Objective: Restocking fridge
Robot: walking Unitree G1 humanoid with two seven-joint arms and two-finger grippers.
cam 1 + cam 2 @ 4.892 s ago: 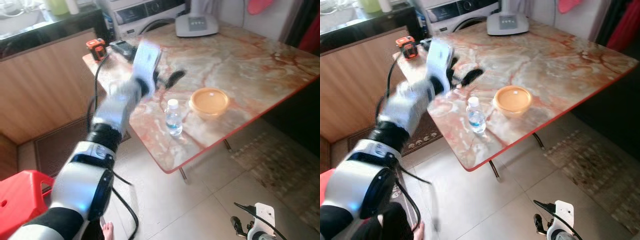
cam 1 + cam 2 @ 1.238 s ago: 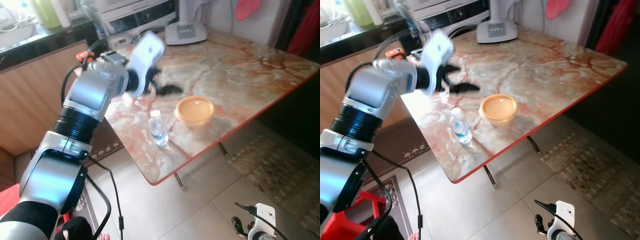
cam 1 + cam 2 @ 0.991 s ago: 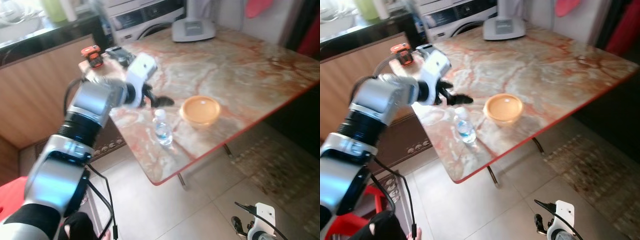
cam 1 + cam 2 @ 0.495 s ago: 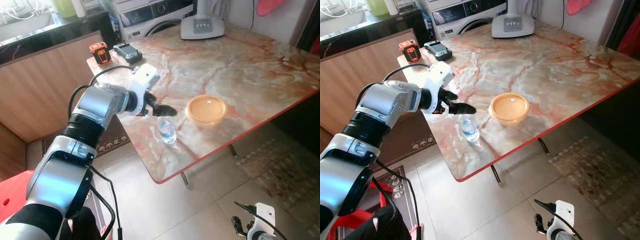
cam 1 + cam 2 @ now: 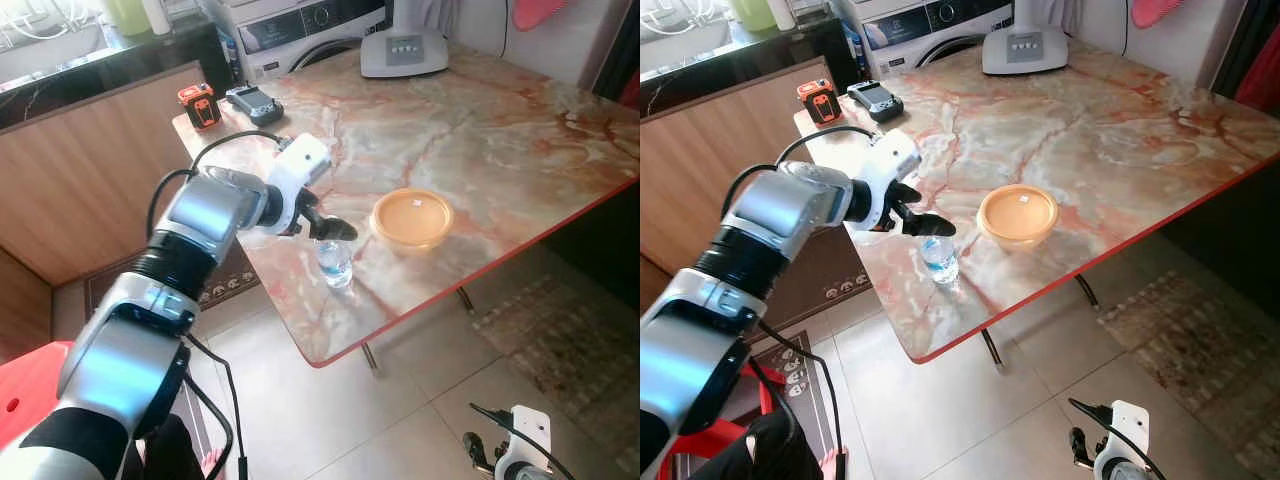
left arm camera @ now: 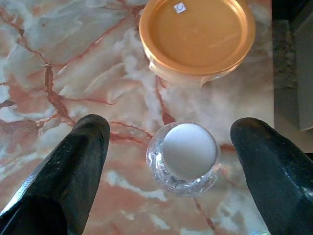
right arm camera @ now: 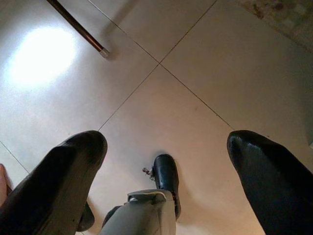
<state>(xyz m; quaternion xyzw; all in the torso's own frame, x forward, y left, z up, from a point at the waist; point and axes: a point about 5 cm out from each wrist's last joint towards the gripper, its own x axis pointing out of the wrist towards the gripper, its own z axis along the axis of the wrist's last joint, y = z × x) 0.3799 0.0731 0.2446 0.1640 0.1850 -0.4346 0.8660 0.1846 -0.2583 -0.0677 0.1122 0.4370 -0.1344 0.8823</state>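
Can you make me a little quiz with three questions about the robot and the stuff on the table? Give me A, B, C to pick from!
1. Where is the left pincer?
A. Above the water bottle
B. Inside the orange bowl
C. Down at the floor

2. What colour is the bottle's cap?
A. Red
B. White
C. Green

3. How is the left pincer?
A. Shut on the bottle
B. Shut on nothing
C. Open, a finger on each side of the bottle

Answers:
1 A: the left wrist view looks straight down on the cap.
2 B: the cap shows white.
3 C: marble table shows between each finger and the bottle.
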